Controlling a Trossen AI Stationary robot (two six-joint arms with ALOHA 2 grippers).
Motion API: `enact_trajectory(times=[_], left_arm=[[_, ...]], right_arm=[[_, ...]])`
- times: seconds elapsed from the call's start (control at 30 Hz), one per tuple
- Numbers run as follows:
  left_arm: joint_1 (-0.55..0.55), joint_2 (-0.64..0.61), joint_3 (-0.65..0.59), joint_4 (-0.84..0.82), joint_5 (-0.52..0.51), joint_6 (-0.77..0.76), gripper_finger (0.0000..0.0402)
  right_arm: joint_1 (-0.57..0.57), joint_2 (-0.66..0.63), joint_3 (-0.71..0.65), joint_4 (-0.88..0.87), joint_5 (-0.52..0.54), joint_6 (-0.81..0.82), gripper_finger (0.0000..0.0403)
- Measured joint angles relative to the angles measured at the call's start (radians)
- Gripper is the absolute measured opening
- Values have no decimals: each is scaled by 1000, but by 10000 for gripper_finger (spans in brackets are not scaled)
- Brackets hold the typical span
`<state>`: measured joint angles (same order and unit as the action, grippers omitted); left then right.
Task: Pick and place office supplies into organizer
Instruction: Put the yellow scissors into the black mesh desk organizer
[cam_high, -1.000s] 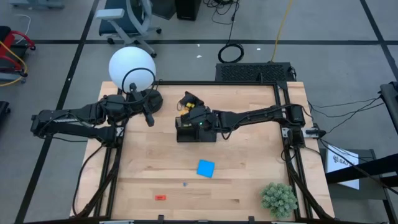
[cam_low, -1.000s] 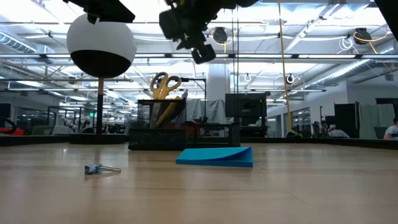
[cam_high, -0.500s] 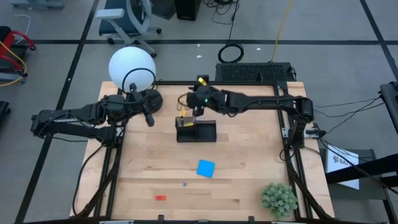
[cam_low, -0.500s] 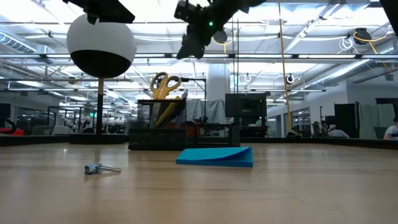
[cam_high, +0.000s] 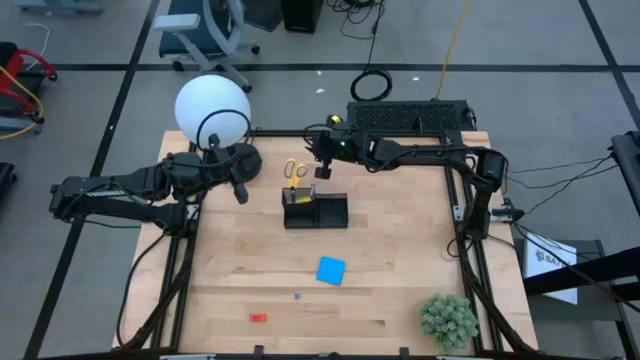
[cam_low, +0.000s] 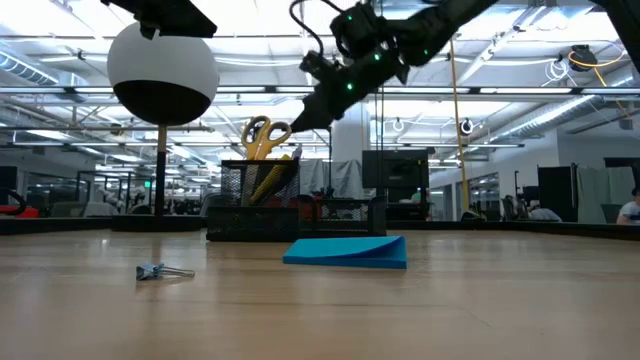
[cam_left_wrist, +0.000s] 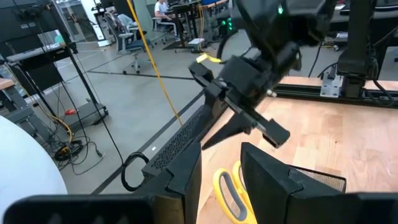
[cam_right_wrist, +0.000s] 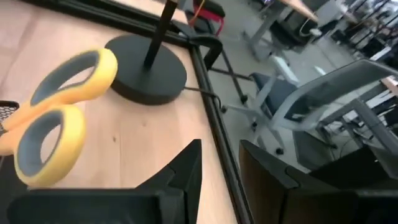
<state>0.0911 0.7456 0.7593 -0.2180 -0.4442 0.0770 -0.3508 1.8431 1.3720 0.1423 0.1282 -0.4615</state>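
Note:
The black mesh organizer (cam_high: 316, 212) (cam_low: 256, 201) stands mid-table. The yellow-handled scissors (cam_high: 294, 170) (cam_low: 262, 135) stand in its left compartment, blades down, handles sticking up; the handles also show in the right wrist view (cam_right_wrist: 56, 112). My right gripper (cam_high: 322, 166) (cam_low: 300, 118) (cam_right_wrist: 219, 158) hovers open above and beyond the organizer, near the handles, touching nothing. My left gripper (cam_high: 240, 191) (cam_left_wrist: 221, 163) waits open by the lamp base. The blue pad (cam_high: 331, 270) (cam_low: 346, 250) lies flat nearer me, with a red piece (cam_high: 258, 317) and a small clip (cam_high: 297, 296) (cam_low: 160, 271) nearby.
A lamp with a white globe (cam_high: 212, 110) and a black round base (cam_high: 240, 158) (cam_right_wrist: 146, 78) stands at the far left corner. A green plant ball (cam_high: 448, 320) sits at the near right corner. Bare wood lies right of the organizer (cam_high: 400, 230).
My right gripper has come down from over the organizer and drawn back toward the table's far edge, tipping as it went. The scissors have stayed standing in the organizer. The left arm has kept still.

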Motion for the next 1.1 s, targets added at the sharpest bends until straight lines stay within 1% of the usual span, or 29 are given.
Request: enact_trajectory(times=[0.07,0.23,0.37,0.47,0.5,0.6,0.8,0.93,1.0,1.03,1.07,1.1], left_arm=[[0,0,0,1,0,0,120],[0,0,0,2,-1,1,120],[0,0,0,11,-1,6,120],[0,0,0,11,-2,7,120],[0,0,0,11,-2,7,120],[0,0,0,11,-2,3,120],[0,0,0,11,-2,2,120],[0,0,0,11,-2,3,120],[0,0,0,10,-2,4,120],[0,0,0,10,-2,4,120],[0,0,0,10,-2,4,120],[0,0,0,10,-2,4,120]], right_arm=[[-6,0,-34,62,-12,5,100],[-12,-1,-67,76,-166,46,100],[-1,-1,-69,80,-207,63,100],[-2,-1,-69,79,-350,57,100],[-2,-1,-69,82,-382,66,100],[0,-1,-69,87,-395,89,100],[-1,-1,-69,106,-401,86,100],[-1,-1,-69,112,-535,86,100],[-1,-1,-69,119,-576,87,100],[1,-4,-69,119,-570,87,100],[1,-7,-69,117,-538,94,100],[3,-9,-69,118,-483,101,99]])
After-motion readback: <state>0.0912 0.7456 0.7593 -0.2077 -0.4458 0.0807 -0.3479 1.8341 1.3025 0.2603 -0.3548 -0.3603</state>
